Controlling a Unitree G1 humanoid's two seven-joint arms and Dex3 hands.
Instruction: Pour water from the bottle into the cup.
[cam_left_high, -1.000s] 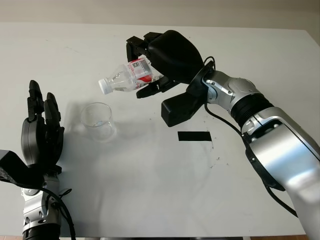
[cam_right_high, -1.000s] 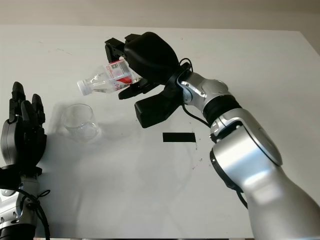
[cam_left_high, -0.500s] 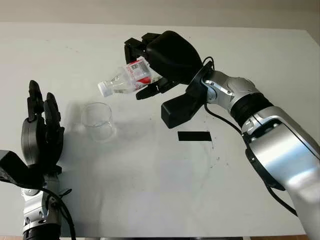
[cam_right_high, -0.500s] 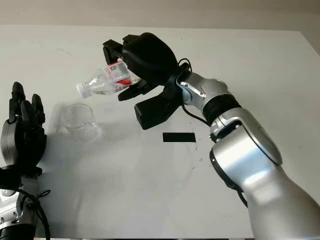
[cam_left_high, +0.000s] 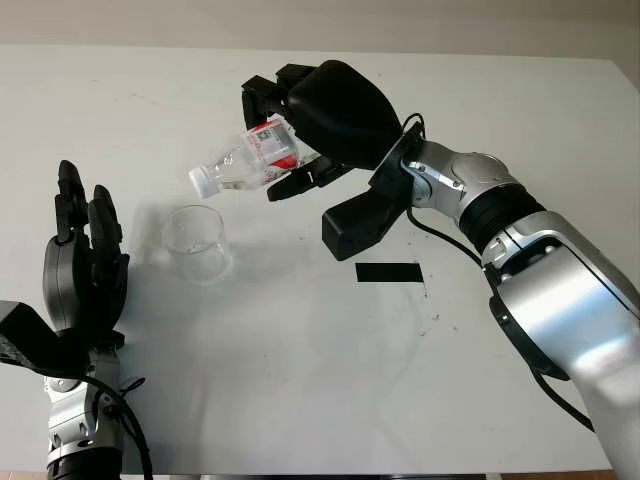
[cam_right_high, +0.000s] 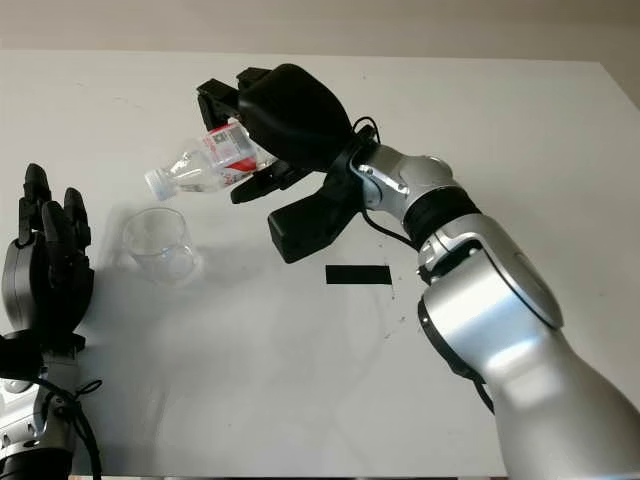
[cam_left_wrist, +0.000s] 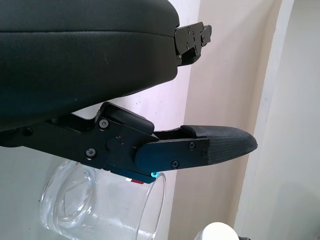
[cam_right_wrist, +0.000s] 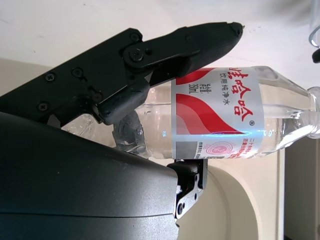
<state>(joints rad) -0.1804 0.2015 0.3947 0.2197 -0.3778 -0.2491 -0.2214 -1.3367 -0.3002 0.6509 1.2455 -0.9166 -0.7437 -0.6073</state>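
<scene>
White and plain, the tabletop (cam_left_high: 300, 380) carries a clear cup (cam_left_high: 195, 241) standing upright toward its left side and a black strip of tape (cam_left_high: 389, 272) lying flat to the right of the cup, well apart from it. Above the tabletop, the right hand (cam_left_high: 300, 125) grips a clear bottle (cam_left_high: 245, 165) with a red and white label, its fingers (cam_right_wrist: 165, 50) curled around the body. That bottle is held in the air, tilted so its white-capped neck points down and to the left, with the cap above and just behind the cup's rim, not touching it. At the tabletop's near left corner, the left hand (cam_left_high: 85, 265) is open and holds nothing, beside the cup.
</scene>
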